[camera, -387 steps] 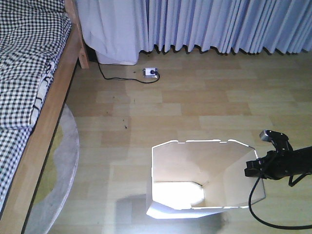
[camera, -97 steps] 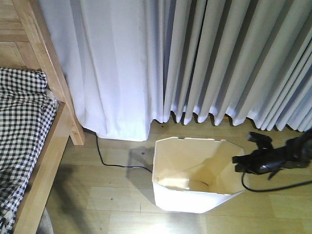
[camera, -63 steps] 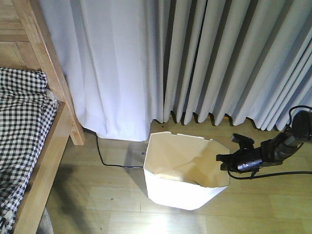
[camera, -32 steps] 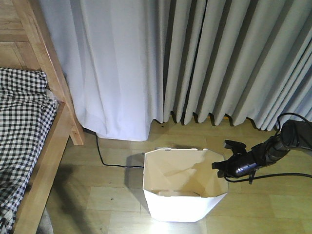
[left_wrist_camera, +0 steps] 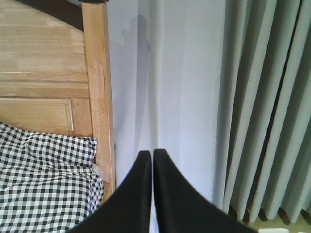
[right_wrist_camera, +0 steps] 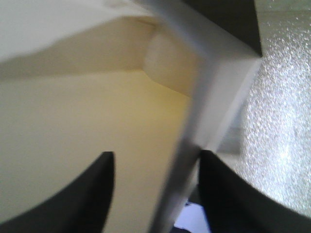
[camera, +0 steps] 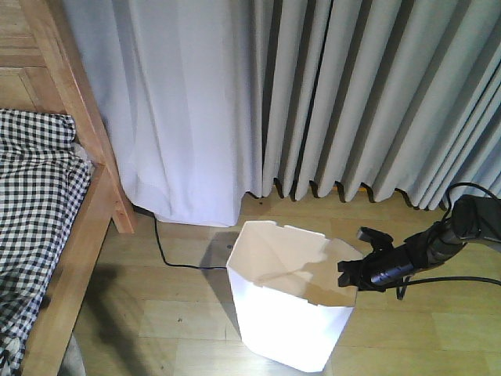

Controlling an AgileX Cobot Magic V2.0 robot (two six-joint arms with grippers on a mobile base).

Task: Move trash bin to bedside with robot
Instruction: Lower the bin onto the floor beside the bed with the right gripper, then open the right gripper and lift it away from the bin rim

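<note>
My right pincer [camera: 350,276] straddles the near wall of the white trash bin [camera: 286,313], its jaws apart. The bin stands tilted, mouth up and leaning away from that pincer, short of the bed [camera: 47,211]. My left pincer [left_wrist_camera: 148,162] is closed, empty.
</note>
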